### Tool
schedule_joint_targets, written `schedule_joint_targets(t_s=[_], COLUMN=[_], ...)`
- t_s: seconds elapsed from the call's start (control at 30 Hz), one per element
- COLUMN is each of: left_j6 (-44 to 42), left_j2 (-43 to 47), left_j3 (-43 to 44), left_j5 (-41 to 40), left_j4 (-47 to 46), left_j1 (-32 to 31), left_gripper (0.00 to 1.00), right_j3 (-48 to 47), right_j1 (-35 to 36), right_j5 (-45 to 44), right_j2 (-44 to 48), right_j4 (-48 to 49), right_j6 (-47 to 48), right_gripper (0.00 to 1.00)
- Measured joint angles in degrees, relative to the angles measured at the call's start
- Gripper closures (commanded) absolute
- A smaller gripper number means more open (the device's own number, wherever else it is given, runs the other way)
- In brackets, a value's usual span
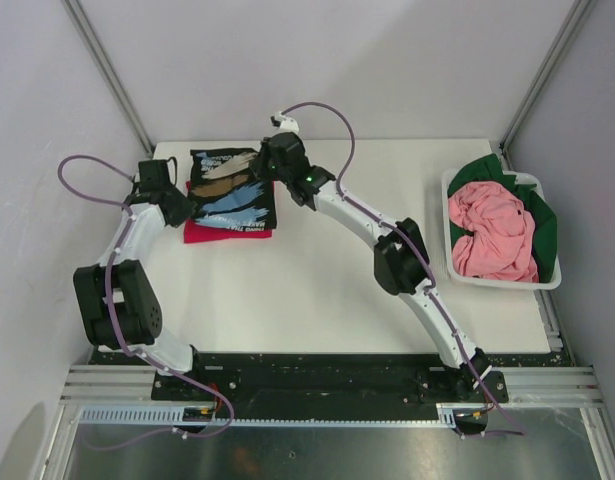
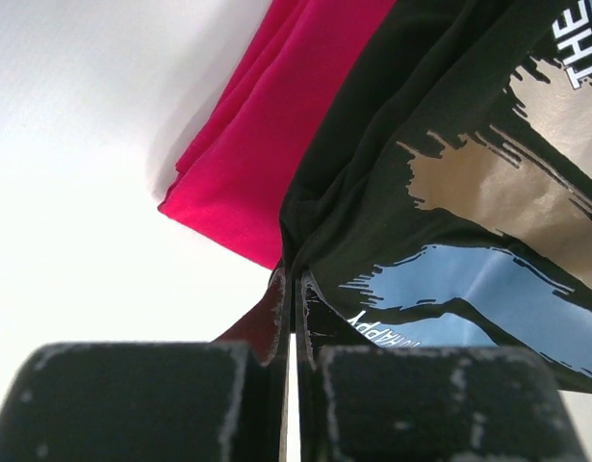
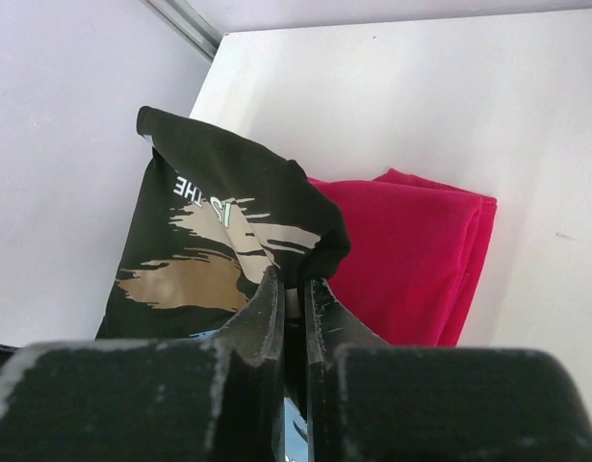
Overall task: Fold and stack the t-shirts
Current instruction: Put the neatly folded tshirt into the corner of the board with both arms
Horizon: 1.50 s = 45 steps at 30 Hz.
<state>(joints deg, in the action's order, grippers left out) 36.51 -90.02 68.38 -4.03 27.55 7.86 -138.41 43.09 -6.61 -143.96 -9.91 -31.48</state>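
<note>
Sup: Black t-shirt [image 1: 232, 195], where?
Op: Far-left of desk [image 1: 317, 290], atop crimson t-shirt [image 1: 202, 234], long axis near-to-far, print up. My L tool [image 2: 291, 298] is clamped on its left edge, R tool [image 3: 294, 294] on its far-right corner.

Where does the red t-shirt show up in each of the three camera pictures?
Top external: the red t-shirt is at the far left of the table, peeking out under the black printed t-shirt.
Left wrist: the red folds are upper middle, left of the black print.
Right wrist: it is right of centre, partly behind the black cloth.
Shared landmark: the black shirt's tan brush-stroke print.
</note>
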Motion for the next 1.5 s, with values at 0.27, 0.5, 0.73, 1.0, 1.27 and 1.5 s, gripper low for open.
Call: schedule_joint_targets(t_s=[0.27,0.5,0.73,1.0,1.27,1.5], left_j6=[-0.02,-0.02,0.02,0.15,1.03,0.72], left_j2=[-0.28,-1.60,-2.69,-5.68,-10.73,-9.01], left_j3=[0.00,0.00,-0.02,-2.49,-4.37,-4.37], left_j5=[0.26,0.37,0.37,0.09,0.11,-0.42], left_j4=[0.00,0.00,-0.15,-2.62,-3.67,-4.04], left_j1=[1.66,1.92,2.21,3.58,5.95,7.08], left_gripper=[1.00,1.00,1.00,0.91,0.57,0.50], right_j3=[-0.35,-0.92,-2.12,-7.28,-3.96,6.78], right_j1=[0.24,0.85,0.83,0.00,-4.70,-8.02], right_j5=[0.00,0.02,0.07,0.26,1.92,2.05], right_j2=[-1.14,-2.73,-4.31,-8.41,-7.56,-0.79], right_j4=[1.31,1.77,2.10,4.68,5.49,0.92], right_j6=[-0.13,-0.33,-0.70,-1.38,-2.51,-1.40], right_gripper=[1.00,1.00,0.95,0.25,0.19,0.21])
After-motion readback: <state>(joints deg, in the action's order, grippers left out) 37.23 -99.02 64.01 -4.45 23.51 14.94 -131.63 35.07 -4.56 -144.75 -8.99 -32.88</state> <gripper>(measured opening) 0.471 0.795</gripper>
